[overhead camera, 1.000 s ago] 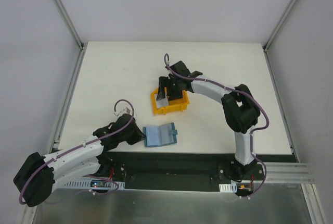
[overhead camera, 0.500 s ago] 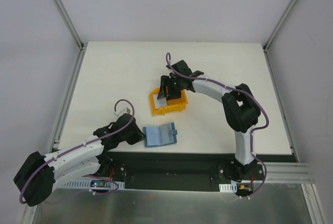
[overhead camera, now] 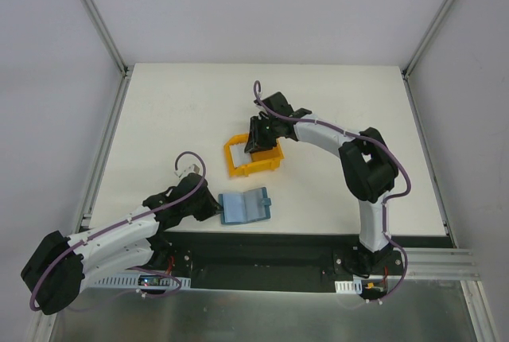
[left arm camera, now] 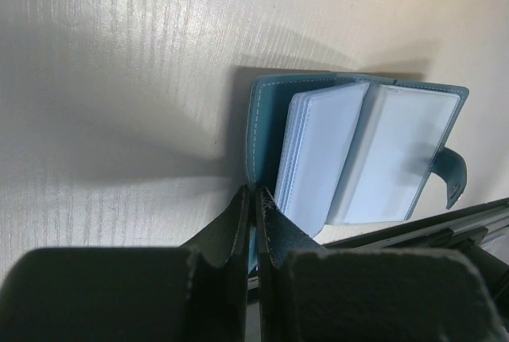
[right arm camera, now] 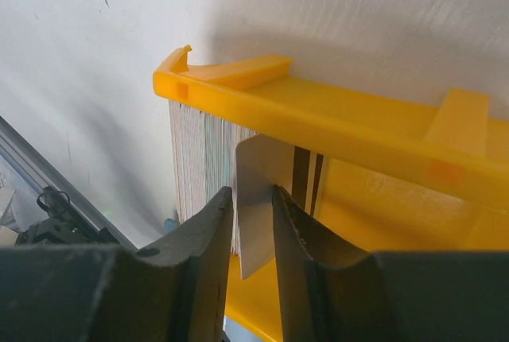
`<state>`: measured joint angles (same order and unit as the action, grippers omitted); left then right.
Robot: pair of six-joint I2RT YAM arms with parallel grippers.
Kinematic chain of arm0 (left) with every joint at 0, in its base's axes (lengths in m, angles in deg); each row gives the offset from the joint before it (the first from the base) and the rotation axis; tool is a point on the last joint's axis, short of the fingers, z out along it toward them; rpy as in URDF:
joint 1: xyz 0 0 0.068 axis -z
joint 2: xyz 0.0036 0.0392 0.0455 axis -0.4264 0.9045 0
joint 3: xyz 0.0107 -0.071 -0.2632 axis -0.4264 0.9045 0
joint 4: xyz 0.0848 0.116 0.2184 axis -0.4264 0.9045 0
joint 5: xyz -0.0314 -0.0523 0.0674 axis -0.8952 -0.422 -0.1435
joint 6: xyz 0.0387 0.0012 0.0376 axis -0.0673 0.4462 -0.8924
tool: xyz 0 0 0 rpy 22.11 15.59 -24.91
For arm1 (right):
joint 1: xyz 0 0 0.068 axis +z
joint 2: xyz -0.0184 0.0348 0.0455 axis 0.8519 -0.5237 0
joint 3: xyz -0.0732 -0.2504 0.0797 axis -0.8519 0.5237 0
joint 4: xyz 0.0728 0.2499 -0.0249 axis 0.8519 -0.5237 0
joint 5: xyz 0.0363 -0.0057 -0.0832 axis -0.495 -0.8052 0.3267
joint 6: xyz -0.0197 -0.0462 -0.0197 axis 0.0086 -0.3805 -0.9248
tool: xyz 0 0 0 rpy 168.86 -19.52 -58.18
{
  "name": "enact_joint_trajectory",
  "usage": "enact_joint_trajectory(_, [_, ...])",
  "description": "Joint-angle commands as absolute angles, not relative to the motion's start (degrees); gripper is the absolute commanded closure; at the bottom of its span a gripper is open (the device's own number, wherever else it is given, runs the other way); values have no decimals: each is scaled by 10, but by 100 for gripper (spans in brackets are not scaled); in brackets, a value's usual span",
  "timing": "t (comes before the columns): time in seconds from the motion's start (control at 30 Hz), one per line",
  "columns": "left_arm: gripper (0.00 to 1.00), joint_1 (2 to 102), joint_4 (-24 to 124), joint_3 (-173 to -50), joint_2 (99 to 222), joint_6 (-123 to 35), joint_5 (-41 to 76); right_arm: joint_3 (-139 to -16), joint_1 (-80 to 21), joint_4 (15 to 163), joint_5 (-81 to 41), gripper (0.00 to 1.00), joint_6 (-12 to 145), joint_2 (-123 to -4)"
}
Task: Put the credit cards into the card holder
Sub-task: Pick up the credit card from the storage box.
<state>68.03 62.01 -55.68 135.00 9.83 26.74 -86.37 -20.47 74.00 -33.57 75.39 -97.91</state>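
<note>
Above: open wallet (overhead camera: 245, 207) by the table's (overhead camera: 159, 119) near edge, left gripper (overhead camera: 213, 208) at its left, right gripper (overhead camera: 256, 141) in the bin (overhead camera: 238, 169) beyond; left wrist: jaws pinch the wallet's cover; right wrist: jaws flank 1 upright card (right arm camera: 254, 171), contact unclear.

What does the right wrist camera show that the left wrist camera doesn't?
Right wrist only: the right gripper with a pale card between its fingers, more cards stacked upright in the yellow bin. Left wrist only: the left gripper shut on the edge of the open blue wallet. Both: the white table and the bin, only a sliver of it in the left view.
</note>
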Motion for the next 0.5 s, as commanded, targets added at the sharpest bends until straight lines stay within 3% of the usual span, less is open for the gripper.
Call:
enact_joint_trajectory(0.0, [100, 682, 632, -576, 1355, 86, 268, -863, -204, 748, -336, 74, 755, -954])
enact_joint_trajectory(0.47, [100, 683, 631, -575, 1358, 84, 268, -862, -207, 723, -301, 93, 734, -930])
